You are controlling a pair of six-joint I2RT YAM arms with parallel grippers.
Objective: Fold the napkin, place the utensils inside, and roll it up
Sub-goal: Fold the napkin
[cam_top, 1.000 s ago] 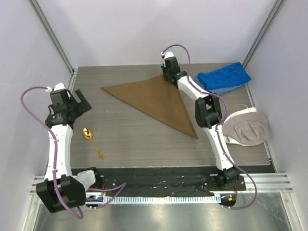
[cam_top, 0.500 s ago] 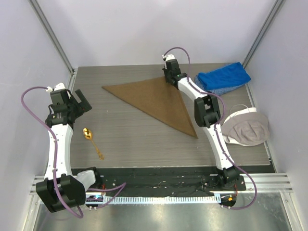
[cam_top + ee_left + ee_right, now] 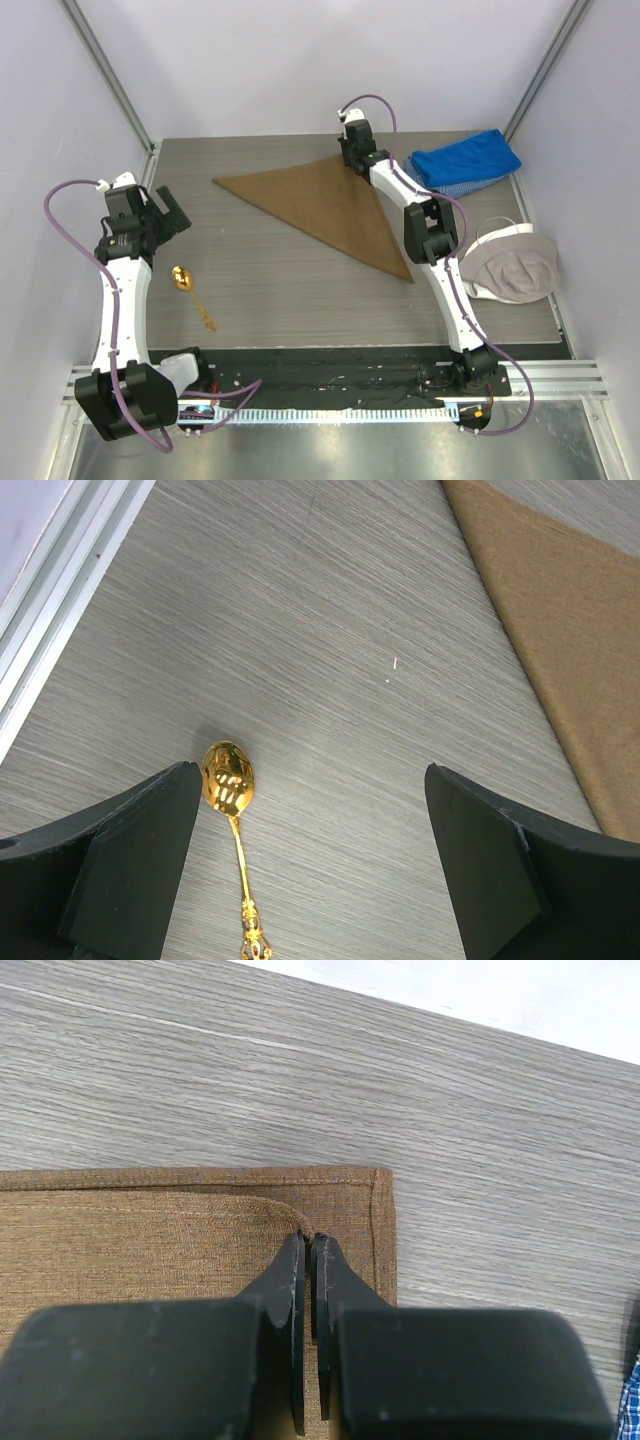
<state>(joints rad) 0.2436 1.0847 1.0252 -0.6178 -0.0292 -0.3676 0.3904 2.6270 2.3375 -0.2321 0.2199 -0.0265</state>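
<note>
From above/behind, whole table (image 3: pixel 300 290) is overlooked by top cam, while its napkin (image 3: pixel 150 1230) & spoon (image 3: pixel 228 778) are also framed close-up, looking down, by R/L wrist cams.

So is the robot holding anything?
Right gripper pinches the napkin at its far corner. Left gripper is open, holding nothing.

Open table (image 3: pixel 290 290) runs between the spoon (image 3: pixel 183 278) and the napkin (image 3: pixel 320 205). Along the right edge a blue cloth (image 3: pixel 465 160) and a cap (image 3: pixel 515 265) (perhaps touching the wall (image 3: pixel 600 200)) lie out of the way.
</note>
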